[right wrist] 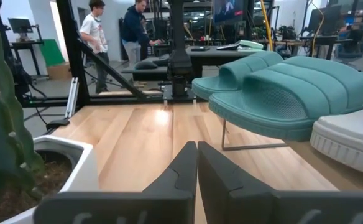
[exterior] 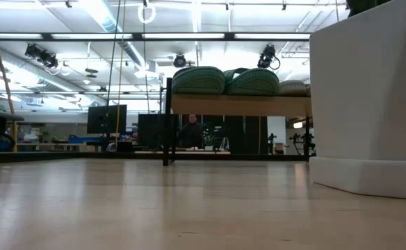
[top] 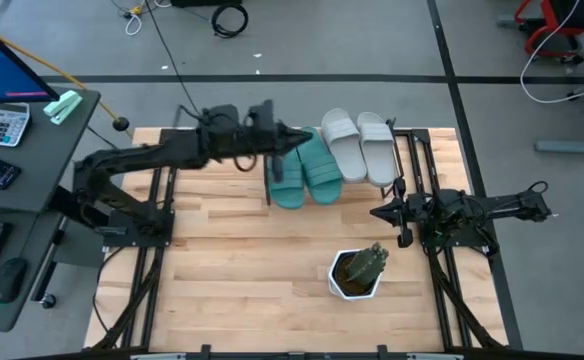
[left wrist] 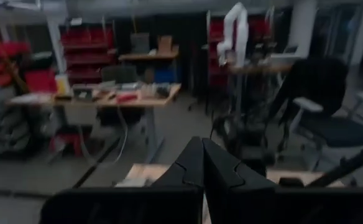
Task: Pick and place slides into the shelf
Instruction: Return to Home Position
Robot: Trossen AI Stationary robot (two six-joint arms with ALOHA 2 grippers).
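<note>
All four slides were on the shelf (exterior: 238, 105), which stood at the upper middle of the tabletop (top: 232, 260) in the high view. The teal slides (top: 307, 172) lay side by side at the shelf's left end. The grey slides (top: 360, 147) lay just beside them to the right and a little higher in the frame. In the right wrist view the teal pair seemed to overhang the plank's near edge.

The left gripper (top: 300, 137) hung over the upper end of the left teal slide, near the shelf's upper-left corner. Its fingers were pressed together and held nothing. The right gripper (top: 377, 212) sat low over the tabletop at the right, below the grey pair and above the white plant pot (top: 356, 275). Its fingers were also together and empty.

The slides looked like light, soft foam that would squash under a firm pinch and spring back. Their ridged soles should give some grip against the wood, though so light a thing would probably shift at a nudge. If one needed straightening, the wide strap looked like the best hold. A pinch across its arch would carry the sandal without crushing the sole. The pairs sat tight together, so there seemed little room to take a slide by its side.
</note>
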